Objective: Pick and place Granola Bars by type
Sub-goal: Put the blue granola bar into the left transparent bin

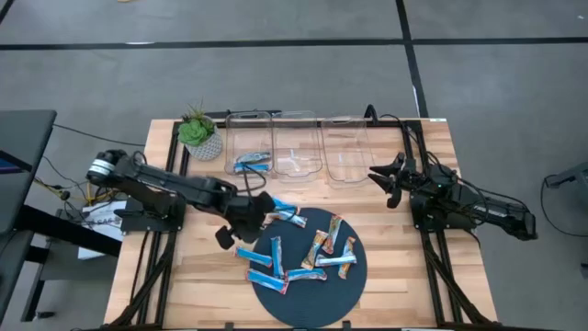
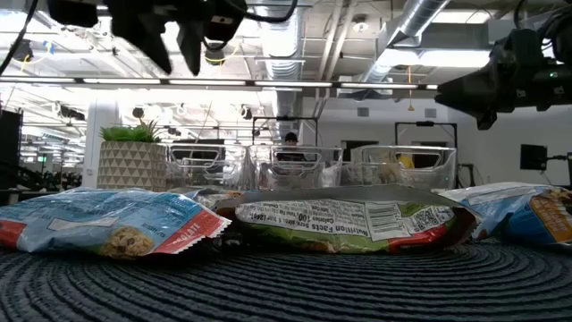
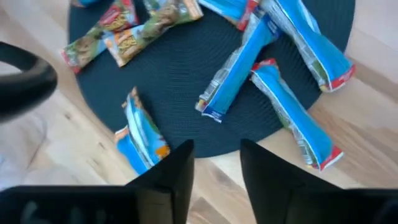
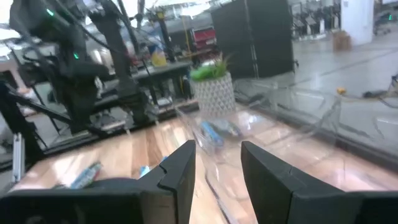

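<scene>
Two bars sit binned; left gripper (image 3: pixel 214 168), jaws parted and empty, should drop squarely over another blue one (image 3: pixel 295 115) on the mat (image 1: pixel 308 303). Right gripper (image 4: pixel 217 165) waits open.

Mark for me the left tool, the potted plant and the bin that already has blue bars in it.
left tool (image 1: pixel 230 228): high view, between its fingertips, at the mat's edge.
potted plant (image 1: pixel 198 134): high view, on the green leaves.
bin with blue bars (image 1: pixel 241 129): high view, on its bare clear floor.

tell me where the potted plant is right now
In the high view the potted plant stands at the table's far left corner, just left of the row of clear bins and beyond the left arm.
</scene>
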Motion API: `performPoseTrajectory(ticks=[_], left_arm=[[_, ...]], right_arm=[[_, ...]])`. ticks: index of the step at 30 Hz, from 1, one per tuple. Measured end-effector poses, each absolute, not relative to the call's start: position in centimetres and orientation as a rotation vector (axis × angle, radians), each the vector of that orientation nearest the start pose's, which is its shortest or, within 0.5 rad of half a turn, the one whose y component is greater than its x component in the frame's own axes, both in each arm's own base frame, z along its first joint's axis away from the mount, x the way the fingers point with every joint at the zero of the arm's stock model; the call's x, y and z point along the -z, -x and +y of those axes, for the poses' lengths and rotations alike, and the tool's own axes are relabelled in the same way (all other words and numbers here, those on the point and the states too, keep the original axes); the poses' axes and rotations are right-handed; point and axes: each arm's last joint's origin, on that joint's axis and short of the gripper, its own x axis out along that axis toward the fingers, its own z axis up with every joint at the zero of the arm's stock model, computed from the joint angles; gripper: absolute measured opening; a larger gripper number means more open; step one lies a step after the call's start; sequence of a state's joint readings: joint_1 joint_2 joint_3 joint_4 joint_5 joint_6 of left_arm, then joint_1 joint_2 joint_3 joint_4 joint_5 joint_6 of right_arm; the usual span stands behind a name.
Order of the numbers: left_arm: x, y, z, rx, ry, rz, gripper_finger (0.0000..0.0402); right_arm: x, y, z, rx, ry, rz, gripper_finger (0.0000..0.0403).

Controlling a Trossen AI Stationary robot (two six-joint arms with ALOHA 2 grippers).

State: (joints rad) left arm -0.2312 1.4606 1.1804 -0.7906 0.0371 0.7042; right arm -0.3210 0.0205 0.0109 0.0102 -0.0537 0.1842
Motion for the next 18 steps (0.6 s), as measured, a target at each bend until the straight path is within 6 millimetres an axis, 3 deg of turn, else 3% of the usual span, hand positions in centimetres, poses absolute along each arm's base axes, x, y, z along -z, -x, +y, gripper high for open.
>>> performPoseTrajectory(ticks=[8,18], left_arm=[[-24.5,-29.5,-9.3,0.712,-0.918,0.945,0.0190],[-22.6,-30.9,-11.7,0.754,-1.089,0.869,0.0189]], right_arm=[[-16.6,-9.4,-3.0,0.270,-0.185,-0.018,0.0123],[-16.6,-9.4,-3.0,0.269,-0.185,-0.018,0.0123]])
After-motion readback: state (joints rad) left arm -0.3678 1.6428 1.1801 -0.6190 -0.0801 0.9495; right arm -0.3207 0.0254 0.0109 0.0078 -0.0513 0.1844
